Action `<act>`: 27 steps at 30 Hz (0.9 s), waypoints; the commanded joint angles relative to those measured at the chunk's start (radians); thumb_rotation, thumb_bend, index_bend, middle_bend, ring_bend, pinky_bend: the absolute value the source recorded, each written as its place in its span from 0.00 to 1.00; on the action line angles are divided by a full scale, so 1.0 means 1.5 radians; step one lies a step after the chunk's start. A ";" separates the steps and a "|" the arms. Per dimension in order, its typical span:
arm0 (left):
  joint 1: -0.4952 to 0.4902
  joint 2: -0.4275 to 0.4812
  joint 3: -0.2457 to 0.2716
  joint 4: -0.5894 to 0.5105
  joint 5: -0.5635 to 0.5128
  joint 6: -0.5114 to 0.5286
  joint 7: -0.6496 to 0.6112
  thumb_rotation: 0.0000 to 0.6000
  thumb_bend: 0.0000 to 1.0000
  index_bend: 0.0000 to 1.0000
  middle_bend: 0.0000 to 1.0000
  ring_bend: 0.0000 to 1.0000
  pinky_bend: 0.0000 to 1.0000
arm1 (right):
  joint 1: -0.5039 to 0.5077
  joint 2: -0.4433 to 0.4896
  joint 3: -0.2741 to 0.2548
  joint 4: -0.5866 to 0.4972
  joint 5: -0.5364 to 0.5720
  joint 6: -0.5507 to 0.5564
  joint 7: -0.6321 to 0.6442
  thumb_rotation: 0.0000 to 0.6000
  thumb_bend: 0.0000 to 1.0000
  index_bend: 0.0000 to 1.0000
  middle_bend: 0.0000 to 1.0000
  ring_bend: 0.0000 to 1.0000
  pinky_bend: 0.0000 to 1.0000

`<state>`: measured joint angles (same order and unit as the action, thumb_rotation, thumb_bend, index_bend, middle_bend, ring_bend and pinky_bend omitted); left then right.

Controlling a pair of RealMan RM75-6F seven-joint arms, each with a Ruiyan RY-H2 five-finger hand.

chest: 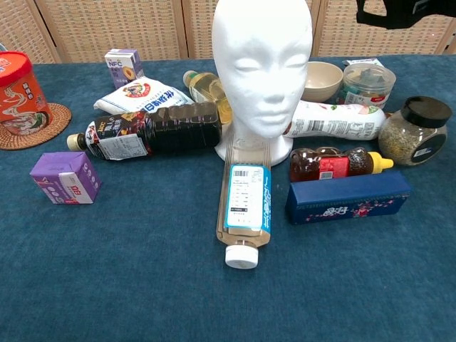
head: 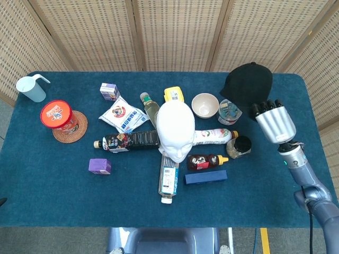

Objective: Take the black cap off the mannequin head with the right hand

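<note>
The black cap (head: 247, 83) hangs in the air over the table's back right, clear of the mannequin head. My right hand (head: 273, 121) grips it at its near right edge, fingers (head: 265, 106) curled on the rim. The chest view shows only the cap's lower edge (chest: 402, 13) at the top right. The bare white mannequin head (head: 176, 129) stands upright at mid-table, facing me (chest: 262, 68). My left hand shows only as a fingertip at the head view's left edge.
Around the head lie a dark sauce bottle (head: 130, 141), a clear bottle (head: 168, 180), a honey bottle (head: 205, 161), a blue box (head: 206, 177) and a white bottle (head: 212, 136). A bowl (head: 205, 105), a plastic tub (head: 230, 111) and a black-lidded jar (head: 238, 146) stand to the right of the head.
</note>
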<state>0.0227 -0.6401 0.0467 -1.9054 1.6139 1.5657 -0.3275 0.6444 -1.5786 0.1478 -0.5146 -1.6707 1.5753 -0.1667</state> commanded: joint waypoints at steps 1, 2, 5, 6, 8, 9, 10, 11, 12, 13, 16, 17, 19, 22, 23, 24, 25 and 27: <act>-0.001 0.000 0.000 -0.001 -0.001 -0.001 0.001 1.00 0.00 0.00 0.00 0.00 0.07 | -0.018 0.001 -0.037 0.018 -0.024 -0.007 -0.037 1.00 0.64 0.69 0.76 0.72 0.80; -0.001 0.000 -0.001 -0.001 -0.002 -0.003 0.002 1.00 0.00 0.00 0.00 0.00 0.07 | -0.020 0.000 -0.040 0.016 -0.023 -0.008 -0.041 1.00 0.64 0.69 0.76 0.73 0.80; -0.002 -0.001 -0.001 -0.003 -0.002 -0.004 0.005 1.00 0.00 0.00 0.00 0.00 0.07 | -0.027 0.001 -0.043 -0.003 -0.017 -0.011 -0.056 1.00 0.63 0.70 0.76 0.73 0.81; -0.002 -0.001 -0.001 -0.003 -0.001 -0.003 0.006 1.00 0.00 0.00 0.00 0.00 0.07 | -0.028 0.003 -0.045 -0.012 -0.017 -0.013 -0.060 1.00 0.63 0.69 0.76 0.73 0.81; -0.001 -0.001 0.000 -0.003 -0.001 -0.002 0.006 1.00 0.00 0.00 0.00 0.00 0.07 | -0.031 0.010 -0.052 -0.033 -0.020 -0.016 -0.063 1.00 0.60 0.65 0.73 0.71 0.80; -0.001 -0.001 0.000 -0.003 -0.001 -0.002 0.006 1.00 0.00 0.00 0.00 0.00 0.07 | -0.033 0.015 -0.056 -0.047 -0.019 -0.022 -0.063 1.00 0.57 0.61 0.70 0.70 0.80; -0.001 -0.001 0.000 -0.003 -0.002 -0.002 0.006 1.00 0.00 0.00 0.00 0.00 0.07 | -0.036 0.023 -0.058 -0.065 -0.016 -0.033 -0.064 1.00 0.50 0.51 0.63 0.65 0.78; -0.001 -0.001 -0.001 -0.003 -0.003 -0.002 0.007 1.00 0.00 0.00 0.00 0.00 0.07 | -0.038 0.030 -0.056 -0.086 -0.009 -0.042 -0.070 1.00 0.41 0.41 0.53 0.59 0.75; -0.001 -0.001 -0.001 -0.003 -0.004 -0.002 0.006 1.00 0.00 0.00 0.00 0.00 0.07 | -0.043 0.043 -0.051 -0.133 0.007 -0.062 -0.069 1.00 0.36 0.34 0.47 0.54 0.73; -0.001 -0.001 -0.001 -0.003 -0.003 -0.002 0.006 1.00 0.00 0.00 0.00 0.00 0.07 | -0.044 0.052 -0.050 -0.155 0.011 -0.067 -0.074 1.00 0.29 0.26 0.38 0.46 0.69; -0.002 -0.001 0.000 -0.002 -0.002 -0.003 0.004 1.00 0.00 0.00 0.00 0.00 0.07 | -0.050 0.087 -0.043 -0.247 0.030 -0.089 -0.087 1.00 0.22 0.16 0.24 0.32 0.59; -0.002 -0.001 0.000 -0.001 -0.002 -0.004 0.004 1.00 0.00 0.00 0.00 0.00 0.07 | -0.052 0.102 -0.041 -0.280 0.036 -0.097 -0.095 1.00 0.20 0.13 0.20 0.28 0.54; -0.003 -0.002 0.000 -0.001 -0.003 -0.005 0.003 1.00 0.00 0.00 0.00 0.00 0.07 | -0.055 0.124 -0.040 -0.329 0.043 -0.107 -0.111 1.00 0.18 0.11 0.16 0.23 0.48; -0.004 -0.002 0.000 0.000 -0.003 -0.006 0.001 1.00 0.00 0.00 0.00 0.00 0.07 | -0.060 0.153 -0.039 -0.391 0.046 -0.111 -0.126 1.00 0.17 0.10 0.15 0.22 0.46; -0.004 -0.002 0.000 0.000 -0.003 -0.006 0.001 1.00 0.00 0.00 0.00 0.00 0.07 | -0.062 0.159 -0.038 -0.404 0.047 -0.112 -0.127 1.00 0.17 0.10 0.14 0.22 0.46; -0.004 -0.002 0.000 0.000 -0.003 -0.006 0.001 1.00 0.00 0.00 0.00 0.00 0.07 | -0.065 0.167 -0.038 -0.422 0.050 -0.112 -0.129 1.00 0.17 0.10 0.14 0.22 0.46; -0.004 -0.002 0.000 0.000 -0.002 -0.006 0.000 1.00 0.00 0.00 0.00 0.00 0.07 | -0.069 0.174 -0.037 -0.439 0.052 -0.111 -0.131 1.00 0.17 0.09 0.14 0.22 0.46; -0.003 -0.002 0.000 0.001 -0.002 -0.005 -0.002 1.00 0.00 0.00 0.00 0.00 0.07 | -0.080 0.188 -0.033 -0.471 0.062 -0.104 -0.128 1.00 0.17 0.08 0.13 0.22 0.45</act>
<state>0.0175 -0.6428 0.0467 -1.9039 1.6111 1.5576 -0.3299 0.5456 -1.3319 0.0904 -1.1710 -1.5985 1.4198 -0.3491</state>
